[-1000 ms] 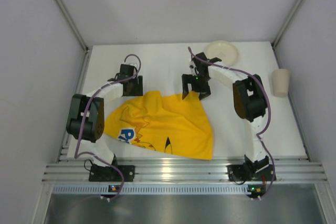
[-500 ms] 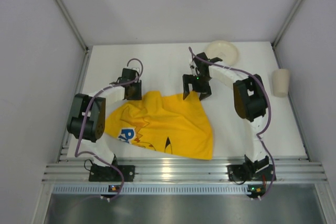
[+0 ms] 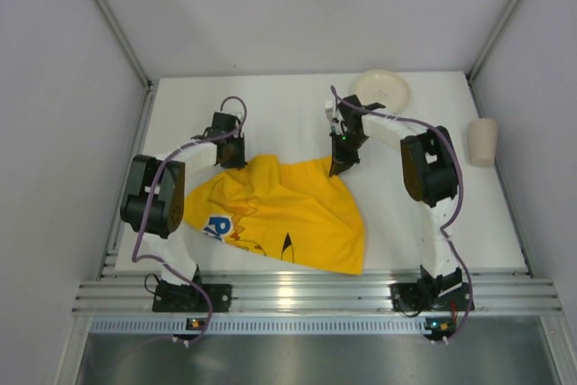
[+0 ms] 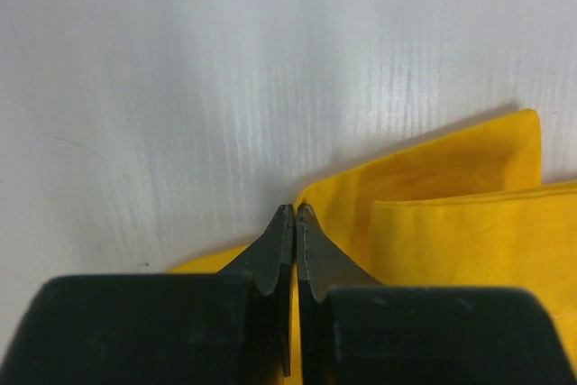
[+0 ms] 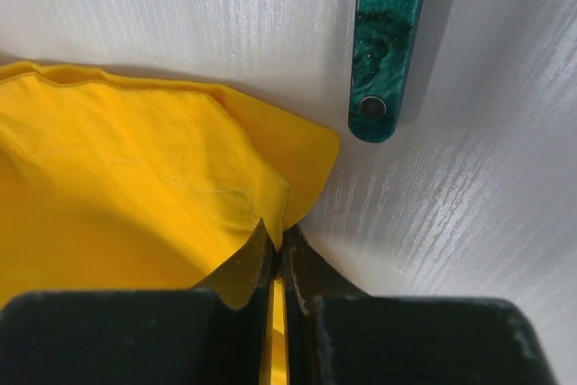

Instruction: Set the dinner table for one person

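Observation:
A yellow cartoon-printed cloth mat (image 3: pixel 279 214) lies crumpled on the white dinner table (image 3: pixel 288 105), near its front edge. My left gripper (image 3: pixel 233 158) is at the cloth's far left corner and is shut on its edge. In the left wrist view the fingertips (image 4: pixel 296 209) meet with a strip of yellow cloth (image 4: pixel 451 196) between them. My right gripper (image 3: pixel 341 167) is shut on the cloth's far right corner. The right wrist view shows a fold of cloth (image 5: pixel 117 178) pinched at its tips (image 5: pixel 278 233).
A green marbled utensil handle (image 5: pixel 388 33) lies on the table just beyond the right gripper. A cream plate (image 3: pixel 380 89) sits at the back and a beige cup (image 3: pixel 481 142) lies at the right edge. Grey walls enclose the table, with an aluminium rail (image 3: pixel 315 295) in front.
Both grippers have closed from open onto the cloth's far corners. The left gripper shifted slightly toward the cloth edge; the right jaws snapped shut in place.

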Robot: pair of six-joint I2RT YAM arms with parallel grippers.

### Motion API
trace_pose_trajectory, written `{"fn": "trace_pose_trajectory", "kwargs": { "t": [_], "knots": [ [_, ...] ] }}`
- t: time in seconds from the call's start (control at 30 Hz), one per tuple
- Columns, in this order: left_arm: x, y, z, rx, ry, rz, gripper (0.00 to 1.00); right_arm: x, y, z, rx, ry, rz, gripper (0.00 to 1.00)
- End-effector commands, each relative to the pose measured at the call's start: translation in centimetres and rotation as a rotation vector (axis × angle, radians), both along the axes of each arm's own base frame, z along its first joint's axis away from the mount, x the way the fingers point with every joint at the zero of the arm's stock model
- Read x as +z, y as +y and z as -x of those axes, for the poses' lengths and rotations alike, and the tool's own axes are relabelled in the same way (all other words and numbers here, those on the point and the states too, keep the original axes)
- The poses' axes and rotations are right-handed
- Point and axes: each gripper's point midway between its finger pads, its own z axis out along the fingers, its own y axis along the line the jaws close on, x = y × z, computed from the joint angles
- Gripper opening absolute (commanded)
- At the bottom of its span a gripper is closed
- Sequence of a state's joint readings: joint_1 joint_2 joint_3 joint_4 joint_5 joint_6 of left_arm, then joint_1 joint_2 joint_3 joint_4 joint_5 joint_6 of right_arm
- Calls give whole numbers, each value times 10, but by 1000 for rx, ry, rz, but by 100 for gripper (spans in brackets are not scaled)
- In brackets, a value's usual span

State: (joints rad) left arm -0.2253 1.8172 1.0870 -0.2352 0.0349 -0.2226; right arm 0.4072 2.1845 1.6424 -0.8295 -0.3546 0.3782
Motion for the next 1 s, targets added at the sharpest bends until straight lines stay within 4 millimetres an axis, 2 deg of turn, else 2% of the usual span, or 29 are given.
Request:
{"fn": "trace_pose_trajectory", "kwargs": {
  "t": [0.0, 0.13, 0.17, 0.2, 0.27, 0.3, 0.37, 0.47, 0.57, 0.6, 0.67, 0.7, 0.83, 0.97],
  "knots": [
    [-20, 39, 31, 136, 164, -57, 0, -44, -20, 10, -1, 41, 120, 0],
    [-6, 85, 32, 311, 151, -98, 0, -41, -42, 12, -27, 37, 199, 0],
    [0, 106, 34, 377, 137, -170, 0, -38, -47, 13, -33, 31, 218, 0],
    [10, 120, 35, 429, 111, -198, 0, -40, -55, 13, -41, 27, 257, 0],
    [23, 139, 37, 501, 74, -238, 0, -39, -61, 14, -44, 23, 274, 0],
    [33, 154, 39, 556, 44, -283, 0, -39, -62, 15, -44, 21, 281, 0],
    [41, 161, 41, 590, 23, -300, 0, -40, -62, 14, -48, 19, 281, 0],
    [52, 185, 48, 686, 4, -336, 0, -41, -60, 9, -53, 13, 278, 0],
    [58, 202, 58, 759, 7, -393, 0, -35, -54, -7, -61, 0, 273, 0],
    [61, 206, 58, 772, 4, -400, 0, -26, -48, -22, -71, -35, 257, 0],
    [63, 220, 66, 818, 14, -430, 0, -24, -44, -31, -82, -39, 256, 0],
    [65, 224, 67, 831, 14, -424, 0, -14, -38, -46, -90, -75, 238, 0],
    [64, 228, 62, 829, 9, -373, 0, -6, -31, -65, -90, -108, 222, 0],
    [64, 223, 46, 794, -20, -313, 0, -11, -39, -74, -104, -120, 249, 0]
  ]
}}
